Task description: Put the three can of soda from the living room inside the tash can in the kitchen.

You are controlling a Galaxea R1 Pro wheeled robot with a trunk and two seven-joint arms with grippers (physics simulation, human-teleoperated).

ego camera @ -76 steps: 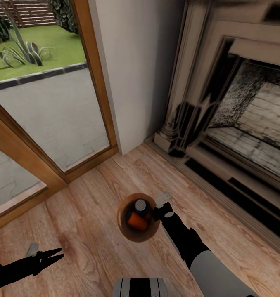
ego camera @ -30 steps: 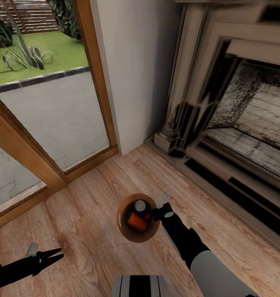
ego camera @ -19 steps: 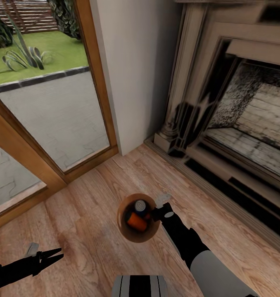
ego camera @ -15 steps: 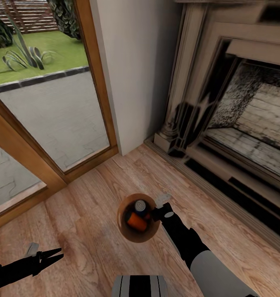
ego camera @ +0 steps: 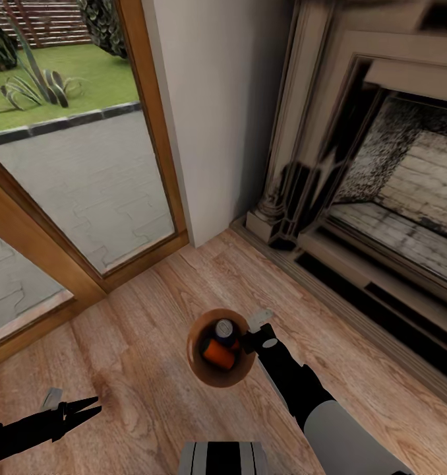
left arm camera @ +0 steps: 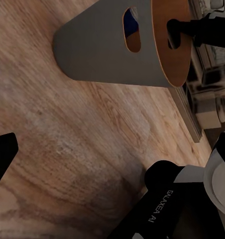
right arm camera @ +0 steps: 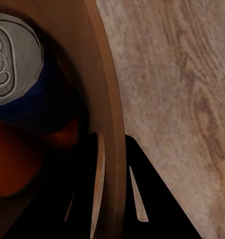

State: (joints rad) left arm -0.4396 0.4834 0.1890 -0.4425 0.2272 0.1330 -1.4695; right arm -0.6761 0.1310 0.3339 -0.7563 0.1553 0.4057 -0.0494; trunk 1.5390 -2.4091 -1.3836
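The right gripper (ego camera: 250, 341) is clamped on the rim of the trash can (ego camera: 198, 359), one finger inside the wall and one outside, as the right wrist view shows. The brown bin hangs from that single pinch above the wood floor (ego camera: 144, 343). Inside it, just beyond the jaws, lie a dark blue soda can (right arm camera: 15, 64) with a silvery top and an orange soda can (ego camera: 218, 355) beside it; a third can cannot be made out.

The likeliest trouble is the rim slipping out of the pinch. The hold is at one edge only, so the loaded bin could swing or tilt while the robot drives, and a jolt might spill the cans or drop the bin.

The left gripper (ego camera: 85, 406) hangs low and well apart from the bin, its fingers parted and holding nothing.

The floor is light wood planking. Ahead of the jaws stands a fireplace (ego camera: 382, 198) with a carved surround and a brick hearth, so this is the living room. To the other side a wood-framed glass door (ego camera: 72, 191) looks onto paving and grass.
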